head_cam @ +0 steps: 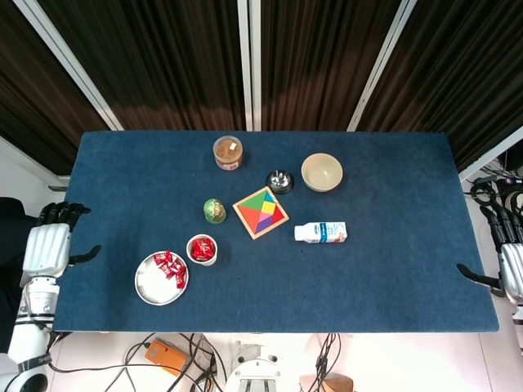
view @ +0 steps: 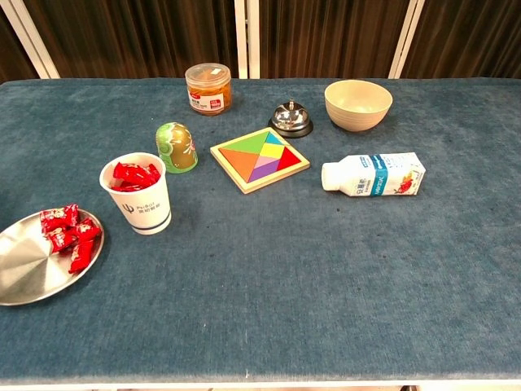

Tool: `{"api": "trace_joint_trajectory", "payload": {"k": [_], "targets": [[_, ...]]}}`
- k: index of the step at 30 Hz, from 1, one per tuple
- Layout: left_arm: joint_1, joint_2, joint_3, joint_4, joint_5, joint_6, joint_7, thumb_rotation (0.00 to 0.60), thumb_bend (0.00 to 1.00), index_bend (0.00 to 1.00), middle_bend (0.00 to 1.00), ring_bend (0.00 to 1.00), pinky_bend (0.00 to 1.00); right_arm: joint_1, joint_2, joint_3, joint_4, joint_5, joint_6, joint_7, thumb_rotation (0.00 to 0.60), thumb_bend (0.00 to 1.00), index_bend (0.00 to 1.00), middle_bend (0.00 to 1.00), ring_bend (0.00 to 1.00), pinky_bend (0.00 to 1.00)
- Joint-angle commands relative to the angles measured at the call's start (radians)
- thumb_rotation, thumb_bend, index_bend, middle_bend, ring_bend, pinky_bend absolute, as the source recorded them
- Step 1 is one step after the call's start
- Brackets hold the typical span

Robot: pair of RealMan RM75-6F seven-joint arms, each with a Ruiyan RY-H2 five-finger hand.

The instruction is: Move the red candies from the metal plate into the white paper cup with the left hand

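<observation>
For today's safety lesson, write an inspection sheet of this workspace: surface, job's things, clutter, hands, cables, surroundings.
Surface: blue cloth table, flat.
Job's things: red candies remain on the metal plate; the paper cup, upright beside it, holds more.
Clutter: jar, green egg, bell, bowl, puzzle, milk carton lying on its side.
Hands: left hand off the table's left edge, holding nothing; right hand off the right edge, partly cut off.
Cables: tangle below the front edge.
Surroundings: dark curtains behind.
</observation>
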Motion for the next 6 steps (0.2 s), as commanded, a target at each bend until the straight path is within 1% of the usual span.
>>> {"api": "trace_joint_trajectory", "payload": {"k": [1, 3, 6], "targets": [[0.078, 0.029, 0.048, 0.034, 0.054, 0.065, -0.068, 0.600, 0.10, 0.25, 0.16, 0.07, 0.05, -0.007, -0.014, -0.009, 0.008, -0.015, 0.014, 0.000, 0.600, 0.24, 0.00, 0.04, 0.00, 0.08], [0.107, 0.037, 0.071, 0.032, 0.084, 0.095, -0.063, 0.600, 0.10, 0.25, 0.16, 0.07, 0.04, -0.013, -0.023, -0.014, 0.010, -0.023, 0.023, -0.008, 0.600, 0.24, 0.00, 0.04, 0.00, 0.08], [0.142, 0.045, 0.087, 0.020, 0.103, 0.128, -0.053, 0.600, 0.10, 0.25, 0.16, 0.07, 0.03, -0.015, -0.033, -0.019, 0.010, -0.027, 0.024, -0.018, 0.600, 0.24, 0.00, 0.04, 0.00, 0.08]]}}
